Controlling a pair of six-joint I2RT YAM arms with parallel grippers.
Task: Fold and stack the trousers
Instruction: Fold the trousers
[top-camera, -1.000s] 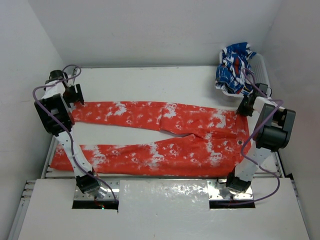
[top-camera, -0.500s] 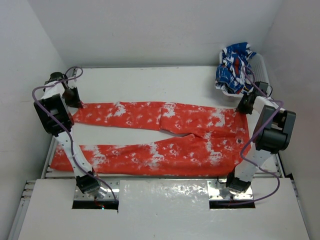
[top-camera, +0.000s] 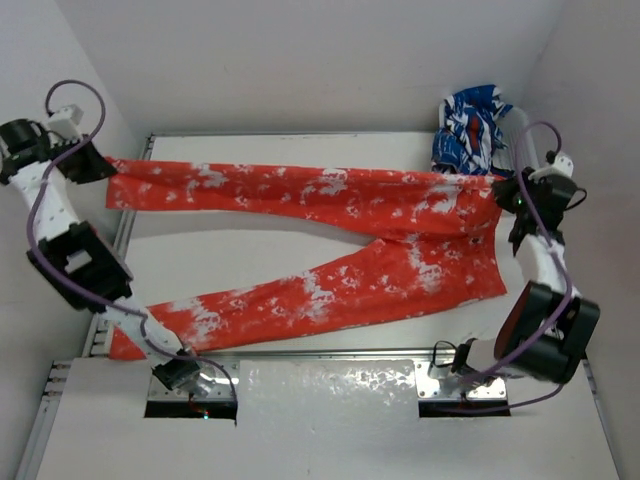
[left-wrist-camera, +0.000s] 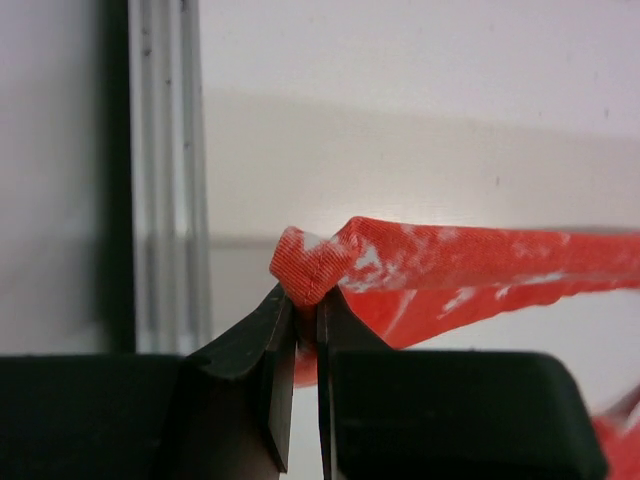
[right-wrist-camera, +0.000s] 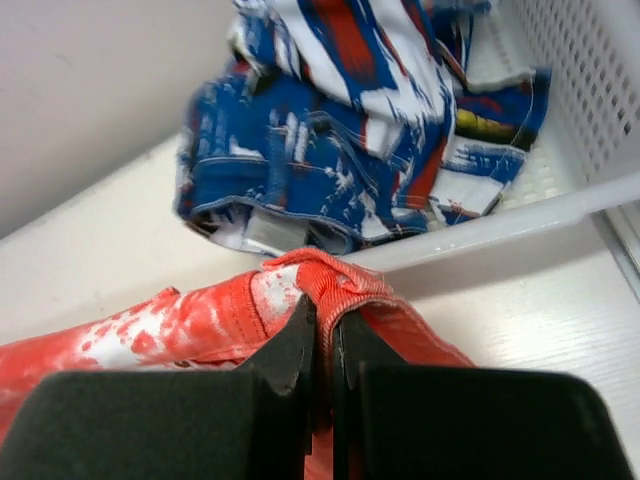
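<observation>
Two grippers were clamped on one garment. The left gripper (top-camera: 98, 166), at the upper left of the top view, was pinched shut on the hem end of one leg of the trousers (top-camera: 330, 190). The right gripper (top-camera: 508, 190), at the upper right, was shut on the waistband corner. Both wrist views showed red fabric bunched between closed jaws. The held leg ran as a taut band left to right across the upper part of the frame, so the long axis lay straight between the two tools, above the table (top-camera: 300, 150). The free leg trailed from the crotch down toward the lower left of the frame, its hem closest to the left arm's base. Likely next move: carry the held edge toward the bottom of the frame onto that free leg. The basket (top-camera: 527, 135) with the patterned garment (top-camera: 470, 125) sat just above the right gripper, apart from the trousers.
</observation>
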